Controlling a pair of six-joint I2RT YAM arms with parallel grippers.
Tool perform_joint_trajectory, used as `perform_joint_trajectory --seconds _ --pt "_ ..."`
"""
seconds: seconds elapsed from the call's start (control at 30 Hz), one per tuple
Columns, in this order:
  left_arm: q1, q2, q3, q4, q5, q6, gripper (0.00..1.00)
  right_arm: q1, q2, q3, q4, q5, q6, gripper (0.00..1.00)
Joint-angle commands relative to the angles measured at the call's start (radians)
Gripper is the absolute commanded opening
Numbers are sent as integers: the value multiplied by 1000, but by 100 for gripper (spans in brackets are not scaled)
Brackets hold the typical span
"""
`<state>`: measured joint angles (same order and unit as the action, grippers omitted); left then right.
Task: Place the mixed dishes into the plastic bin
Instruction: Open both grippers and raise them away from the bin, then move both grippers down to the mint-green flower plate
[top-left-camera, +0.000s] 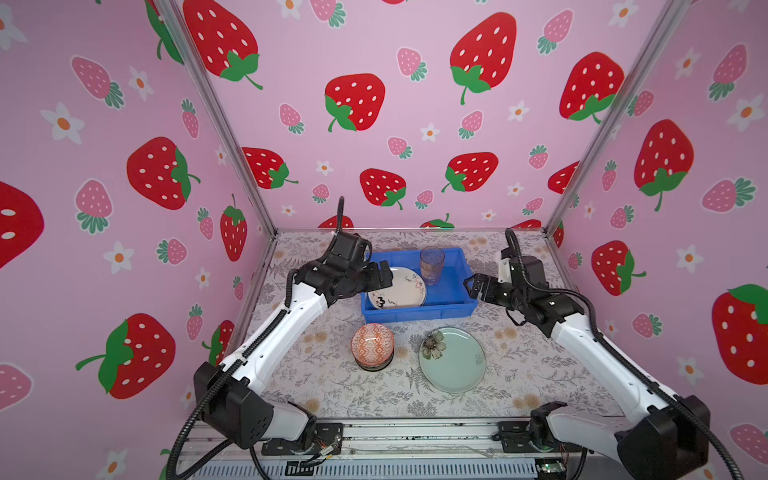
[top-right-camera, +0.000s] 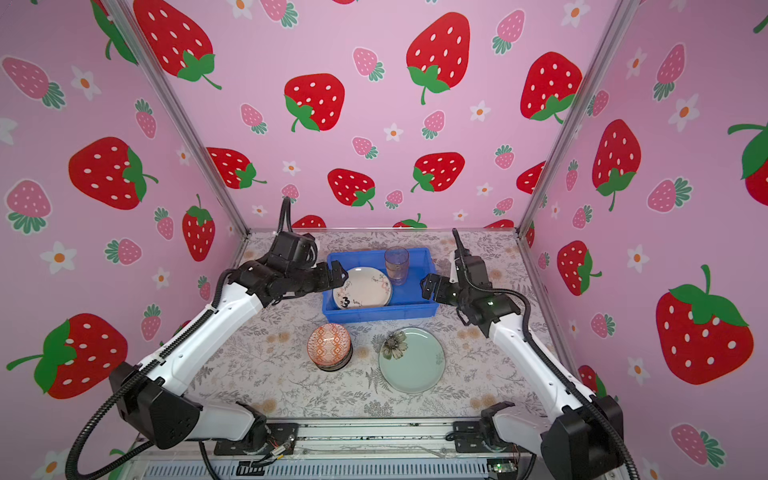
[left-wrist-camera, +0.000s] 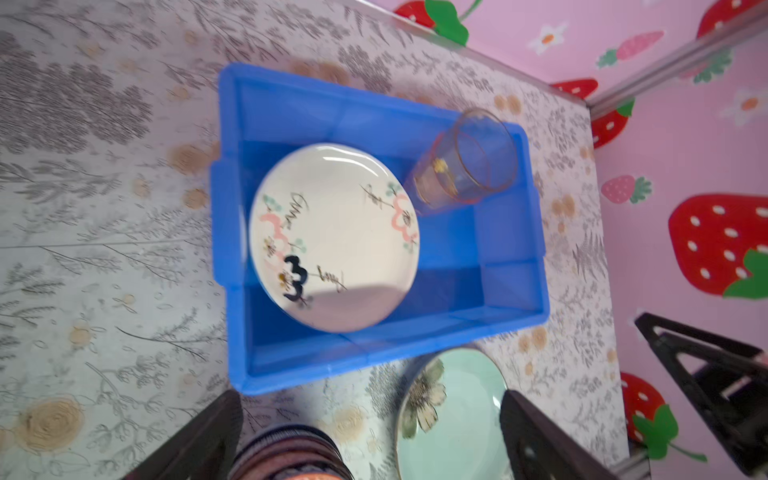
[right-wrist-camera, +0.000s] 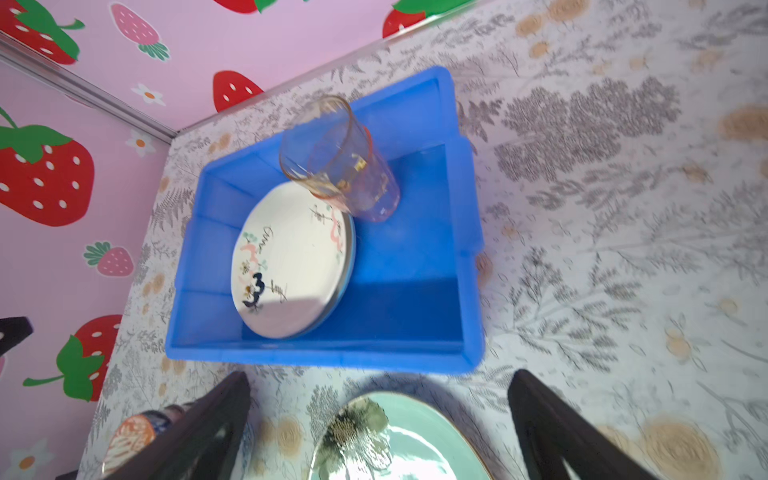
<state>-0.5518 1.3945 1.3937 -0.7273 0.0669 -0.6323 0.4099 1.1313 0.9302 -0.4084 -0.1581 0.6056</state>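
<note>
Half the bin (top-left-camera: 419, 314) bare — right of plate (top-left-camera: 401, 291)

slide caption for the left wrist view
Open left gripper facing the blue bin, which holds a white plate and clear tumbler; pale green plate outside

White plate (top-left-camera: 397, 289), tumbler (top-left-camera: 432, 266) inside blue bin (top-left-camera: 419, 313)

Mostly hidden lower bowls (top-left-camera: 375, 366) beneath orange bowl (top-left-camera: 372, 343)
</note>
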Motion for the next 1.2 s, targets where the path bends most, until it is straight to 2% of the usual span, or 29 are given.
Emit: perform_joint_trajectory --seconds 0.0,0.17,0.27,0.4,0.57,0.83,1.17 --pt "-131 -45 14 -15 -68 -144 99 -47 -66 -60 -117 -100 -42 99" --pt "-312 24 -25 61 -101 -237 99 -114 -130 -157 -132 -228 -75 100" --pt "-365 91 -53 106 -74 -286 99 -141 -156 -220 -122 -293 -78 98" --pt "-423 157 -66 126 -111 -312 99 -157 -201 -333 -73 -379 -54 97" --pt "-435 214 -116 166 -104 -361 100 -159 -258 -443 -38 -402 -21 95" --pt "-436 285 -174 220 -84 -386 100 -160 -257 -551 22 -412 -10 94" --pt "-436 341 -213 270 -55 -409 100 -160 -228 -570 43 -401 -11 93"
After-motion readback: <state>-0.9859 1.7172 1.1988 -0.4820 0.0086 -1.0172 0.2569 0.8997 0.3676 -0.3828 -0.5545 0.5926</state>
